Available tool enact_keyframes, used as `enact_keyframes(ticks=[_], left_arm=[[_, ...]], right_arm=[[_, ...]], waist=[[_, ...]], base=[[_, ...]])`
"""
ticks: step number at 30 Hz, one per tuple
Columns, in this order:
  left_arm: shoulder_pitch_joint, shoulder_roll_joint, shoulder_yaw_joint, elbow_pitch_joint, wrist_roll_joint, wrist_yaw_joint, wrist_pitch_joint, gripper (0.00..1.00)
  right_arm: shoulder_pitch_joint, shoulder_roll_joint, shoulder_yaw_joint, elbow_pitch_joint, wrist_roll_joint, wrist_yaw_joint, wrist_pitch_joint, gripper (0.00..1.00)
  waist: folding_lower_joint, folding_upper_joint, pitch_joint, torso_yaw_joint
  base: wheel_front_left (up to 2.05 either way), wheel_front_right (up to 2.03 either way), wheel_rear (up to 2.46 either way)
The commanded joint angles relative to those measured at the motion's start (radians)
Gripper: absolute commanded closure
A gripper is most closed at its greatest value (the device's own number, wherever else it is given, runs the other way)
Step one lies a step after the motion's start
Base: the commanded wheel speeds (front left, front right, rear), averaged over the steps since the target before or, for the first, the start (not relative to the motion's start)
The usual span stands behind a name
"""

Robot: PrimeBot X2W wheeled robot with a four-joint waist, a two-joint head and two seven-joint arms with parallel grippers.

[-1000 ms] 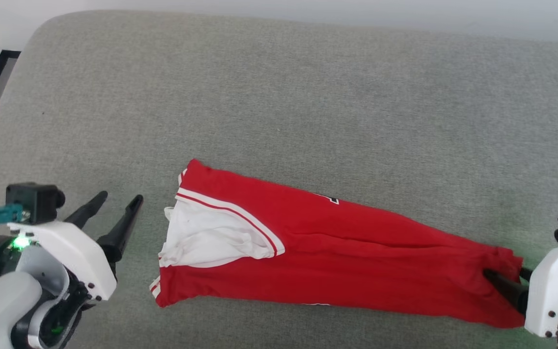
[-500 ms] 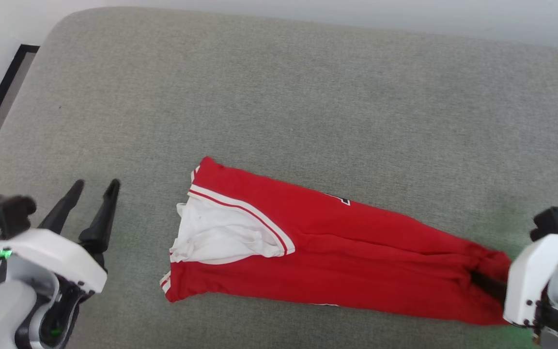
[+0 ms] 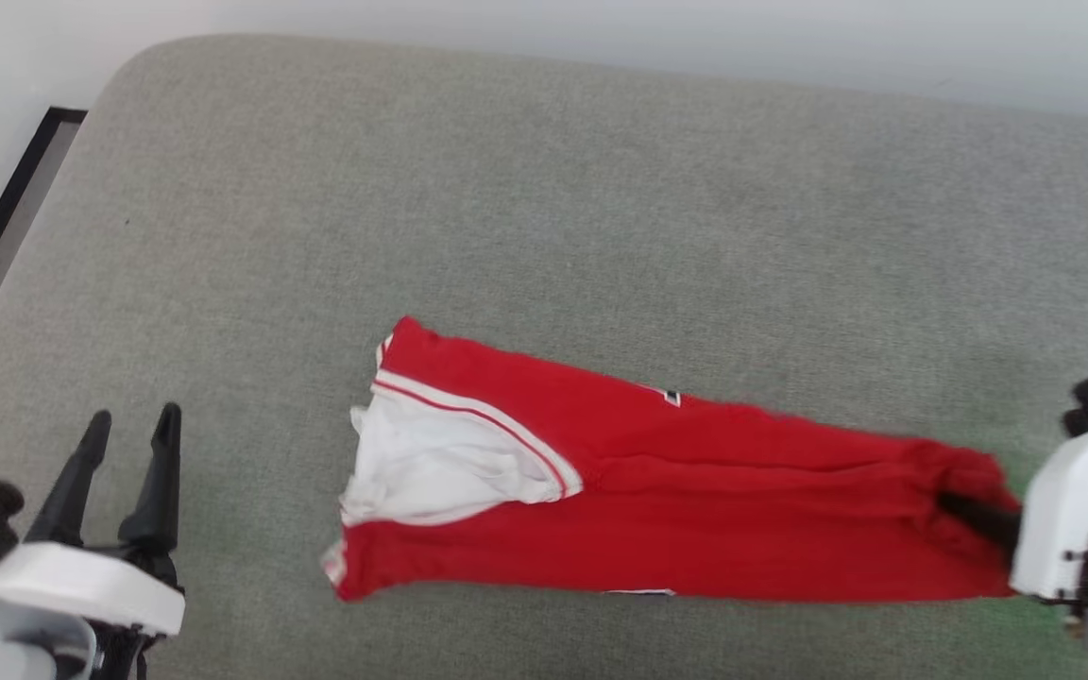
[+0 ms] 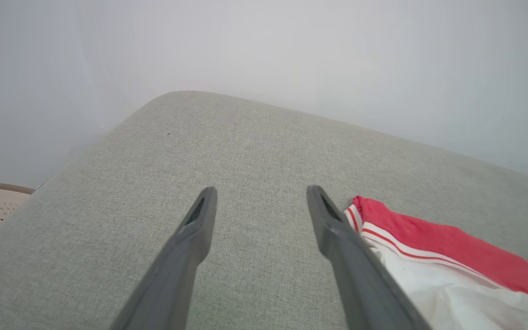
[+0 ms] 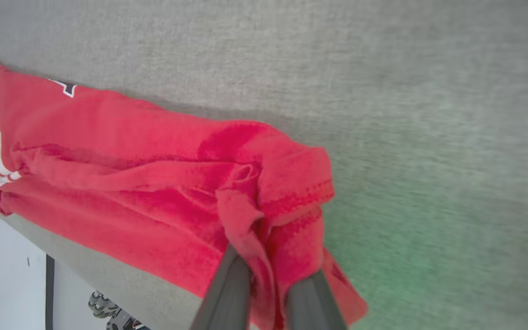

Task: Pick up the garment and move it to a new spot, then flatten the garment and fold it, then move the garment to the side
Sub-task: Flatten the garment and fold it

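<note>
Garment [image 3: 695,510] end pinched in right end effector [image 5: 273,275]; left end effector [image 3: 133,417] spread wide, empty, clear of it.

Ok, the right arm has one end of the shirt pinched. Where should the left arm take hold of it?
Take the shirt at its sleeve end, on the red corner beyond the white sleeve. Come in from the robot's left, low over the cushion: the left gripper stands open beside that end, and the folded layers lie flat, edges facing it.
</note>
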Motion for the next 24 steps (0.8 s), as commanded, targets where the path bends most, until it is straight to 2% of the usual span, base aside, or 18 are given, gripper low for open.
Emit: enact_keyframes(ticks=[1,6,12,19,24], left_arm=[[0.009,-0.01,0.015,-0.001,0.01,-0.007,-0.005,0.0],[0.06,-0.099,0.123,0.007,0.103,-0.056,-0.005,0.0],[0.091,-0.175,0.185,-0.001,0.181,-0.081,-0.005,0.0],[0.111,-0.195,0.191,-0.04,0.203,-0.083,-0.005,0.0],[0.128,-0.202,0.203,-0.065,0.193,-0.084,-0.005,0.0]], right_arm=[[-0.005,-0.006,-0.007,-0.002,-0.004,0.005,0.0,1.0],[-0.022,-0.053,-0.1,0.035,0.011,0.003,-0.008,1.0],[-0.063,-0.116,-0.207,0.14,-0.029,0.003,-0.05,1.0],[-0.114,-0.156,-0.263,0.259,-0.091,0.003,-0.118,1.0],[-0.118,-0.139,-0.225,0.232,-0.042,0.003,-0.11,1.0]], waist=[[0.0,-0.0001,-0.004,-0.005],[0.0,-0.0001,-0.016,-0.025],[0.0,-0.0001,-0.027,-0.046],[0.0,-0.0001,-0.034,-0.067],[0.0,-0.0001,-0.043,-0.079]], base=[[0.0,0.0,0.0],[0.0,0.0,0.0],[0.0,0.0,0.0],[0.0,0.0,0.0],[0.0,0.0,0.0]])
